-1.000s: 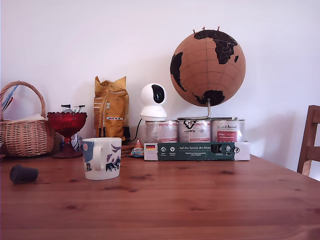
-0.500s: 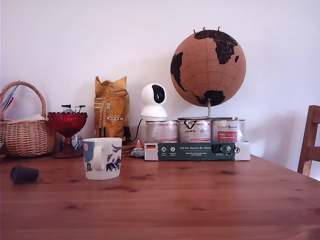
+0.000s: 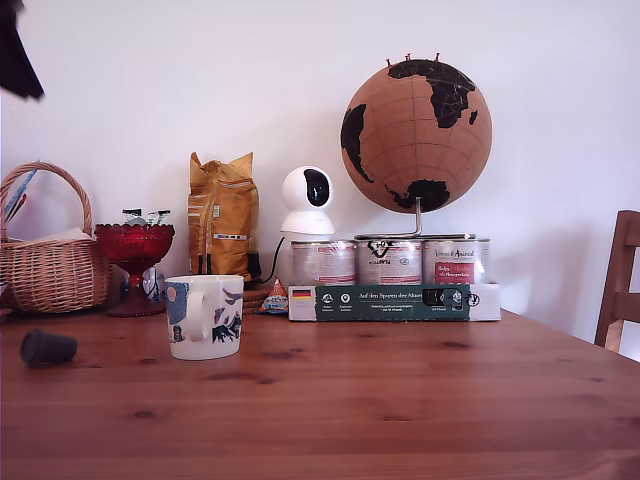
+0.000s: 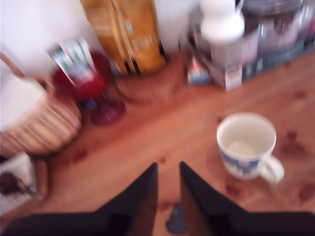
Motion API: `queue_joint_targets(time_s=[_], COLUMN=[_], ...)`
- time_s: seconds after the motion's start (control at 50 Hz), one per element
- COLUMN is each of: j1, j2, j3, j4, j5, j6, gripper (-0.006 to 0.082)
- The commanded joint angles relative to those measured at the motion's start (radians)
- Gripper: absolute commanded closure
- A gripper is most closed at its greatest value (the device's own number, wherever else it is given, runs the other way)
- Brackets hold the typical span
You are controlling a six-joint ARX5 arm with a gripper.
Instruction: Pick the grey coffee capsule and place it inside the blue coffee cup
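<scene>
**Arm high over the table, capsule waiting below**

From where I stand, the grey coffee capsule (image 3: 47, 347) lies on its side on the wooden table (image 3: 400, 400), near the exterior view's left edge, in front of the wicker basket (image 3: 50, 262). The blue coffee cup (image 3: 204, 316) stands upright well apart from it, left of the exterior view's centre, its handle facing the camera. The wrist view shows the cup's inside (image 4: 246, 140) bare and pale, so nothing has gone in yet.

The arm is only a dark shape in the top left corner of the exterior view. In the blurred wrist view the gripper (image 4: 168, 184) points down at the table, its two dark fingers (image 4: 140, 196) standing a narrow gap apart and holding nothing. The capsule (image 4: 176, 221) shows as a small grey blob in that gap, far below.

The step in hand looks like the approach for the pick. To do it well, I would say the arm should descend straight over the capsule, keeping it centred between the fingers. The present gap may need widening. As the capsule lies tipped over and tapers, closing across its wider rim end seems safer than pinching the narrow tip, where it could squirt out or roll. The red goblet (image 3: 134, 262) and basket stand behind it, so a vertical descent avoids them.
</scene>
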Motion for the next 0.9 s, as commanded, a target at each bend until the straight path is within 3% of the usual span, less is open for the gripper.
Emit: queue_joint_targets(time_s=[0.0,0.14,0.38,0.88], j1=[0.004,0.004,0.010,0.013], j2=[0.089,0.203,0.409,0.732], j3=[0.036,0.134,0.278,0.417], j4=[-0.033,-0.127,-0.275,-0.378], j5=[-0.011,-0.024,-0.078,-0.074], j6=[0.028,0.068,0.107,0.137], gripper=[0.0293,0.0290,0.0149,0.0151])
